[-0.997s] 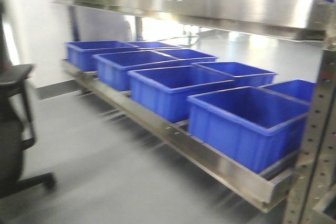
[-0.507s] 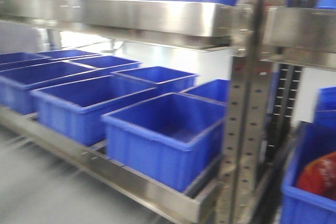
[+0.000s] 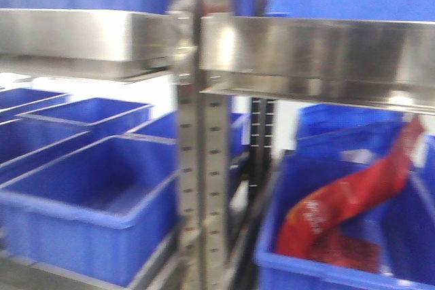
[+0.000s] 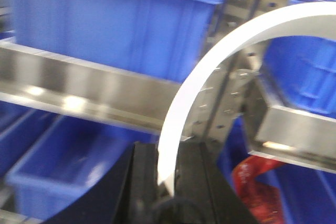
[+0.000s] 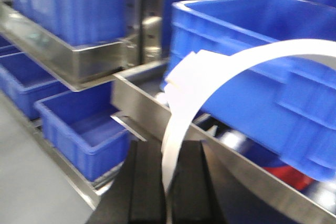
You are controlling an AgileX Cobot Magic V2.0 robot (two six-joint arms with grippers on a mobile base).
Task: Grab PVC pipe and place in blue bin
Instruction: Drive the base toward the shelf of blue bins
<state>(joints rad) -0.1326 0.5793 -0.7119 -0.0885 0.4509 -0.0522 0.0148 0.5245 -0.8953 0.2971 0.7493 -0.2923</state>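
Steel shelf (image 3: 312, 52) across the top of the front view, all a bit blurry, with a steel post (image 3: 204, 168) full of small holes straight down the middle. Left of the post, an open blue bin (image 3: 81, 229) down low, with more blue bins in rows behind it. Right of the post, another blue bin (image 3: 282, 202) with a red bag (image 3: 346, 202) lying slanted inside.

In the left wrist view, the left tool (image 4: 168, 182) at the bottom, its two black fingers (image 4: 144, 177) close together. A white bent strip (image 4: 197, 77) between them, touching both as far as can be seen, curving up and over to the right in front of the shelf. Cannot tell whether squeezed tight or only standing there.

In the right wrist view, the right tool (image 5: 173, 182) much the same: black fingers (image 5: 144, 182) close together, a second white strip (image 5: 231, 69) coming up between them and bending off to the right, across the front of a big blue bin (image 5: 294, 108) on a steel ledge. Down on the left, a low blue bin (image 5: 79, 124), open. Cannot tell here either whether gripped.

Cannot tell whether these strips are the pipe of the task. Both strips out in the air in front of the shelves, outside every bin.
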